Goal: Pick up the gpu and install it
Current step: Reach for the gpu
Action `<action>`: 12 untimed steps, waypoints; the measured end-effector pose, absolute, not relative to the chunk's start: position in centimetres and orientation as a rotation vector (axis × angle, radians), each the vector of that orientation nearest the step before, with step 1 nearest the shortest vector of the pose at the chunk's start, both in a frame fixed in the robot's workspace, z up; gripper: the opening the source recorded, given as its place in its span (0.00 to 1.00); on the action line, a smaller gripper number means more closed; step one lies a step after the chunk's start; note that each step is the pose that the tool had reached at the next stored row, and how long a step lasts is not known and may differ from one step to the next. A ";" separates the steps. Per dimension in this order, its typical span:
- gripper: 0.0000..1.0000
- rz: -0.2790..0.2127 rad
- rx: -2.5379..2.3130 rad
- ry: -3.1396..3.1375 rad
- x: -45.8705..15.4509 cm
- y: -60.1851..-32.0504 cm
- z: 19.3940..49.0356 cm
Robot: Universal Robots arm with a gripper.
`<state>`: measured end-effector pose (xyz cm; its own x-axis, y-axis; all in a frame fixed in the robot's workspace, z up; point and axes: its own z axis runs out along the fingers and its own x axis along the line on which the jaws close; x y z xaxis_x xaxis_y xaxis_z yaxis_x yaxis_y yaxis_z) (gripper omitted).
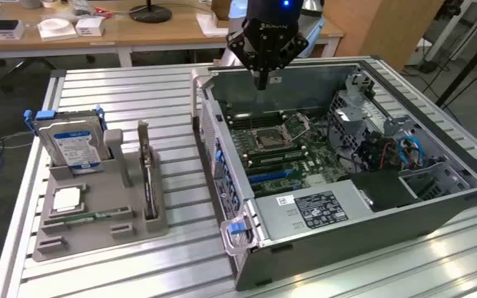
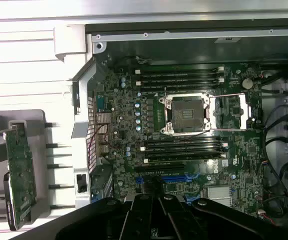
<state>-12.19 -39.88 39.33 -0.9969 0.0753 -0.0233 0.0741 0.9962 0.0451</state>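
The gpu [image 1: 148, 177] stands on its edge in a slot of the grey holder [image 1: 97, 233] on the exterior view's left, its silver bracket at the far end. The wrist view shows the gpu [image 2: 19, 172] as a green board beside the case. My gripper [image 1: 261, 79] hangs shut and empty over the motherboard in the open computer case [image 1: 371, 217], well away from the gpu. In the wrist view the gripper [image 2: 156, 194] hovers above the motherboard [image 2: 233, 145], near the blue expansion slots [image 2: 176, 177].
The holder also carries a hard drive [image 1: 74, 146] with a blue-white label, a CPU chip [image 1: 67, 198] and a green RAM stick [image 1: 89, 218]. The motherboard [image 1: 276, 152] has an open CPU socket [image 2: 186, 114]. A drive cage and cables [image 1: 387, 149] fill the case's right side.
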 end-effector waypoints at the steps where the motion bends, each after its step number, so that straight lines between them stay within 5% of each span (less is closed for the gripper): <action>1: 0.11 0.069 0.117 3.114 -12.2 -39.9 39.3; 12: 0.11 0.069 0.117 3.114 -12.4 -39.9 39.3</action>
